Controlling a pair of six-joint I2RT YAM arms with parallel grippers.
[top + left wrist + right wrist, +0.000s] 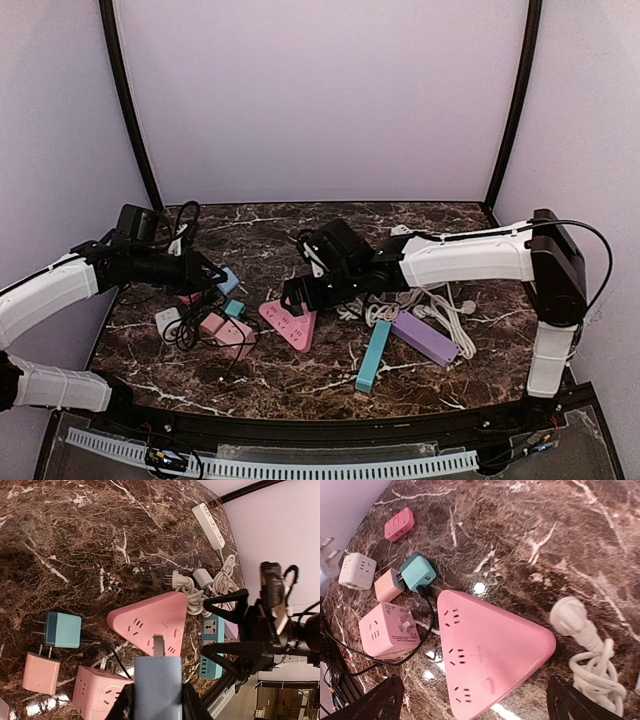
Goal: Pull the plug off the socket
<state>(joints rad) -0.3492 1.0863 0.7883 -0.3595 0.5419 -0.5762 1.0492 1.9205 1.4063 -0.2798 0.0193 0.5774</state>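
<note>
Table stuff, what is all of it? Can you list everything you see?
Table: one, dark marble, under everything.
Triangle strip: one, pink, middle.
Long strips: three; teal strip and purple strip front right, white strip at back.
Cubes: two; pink cube beside triangle strip, white cube farther left.
Chargers: two; teal charger and pink charger, side by side, left.
Pink plug: one, pink, left side.
Cords: one bundle, white, right of triangle strip.
Cable: one, black, from teal charger.
Blue plug: one, light blue, in left end effector.
Left end effector: one, black, shut on blue plug.
Right end effector: one, black, open over triangle strip.
</note>
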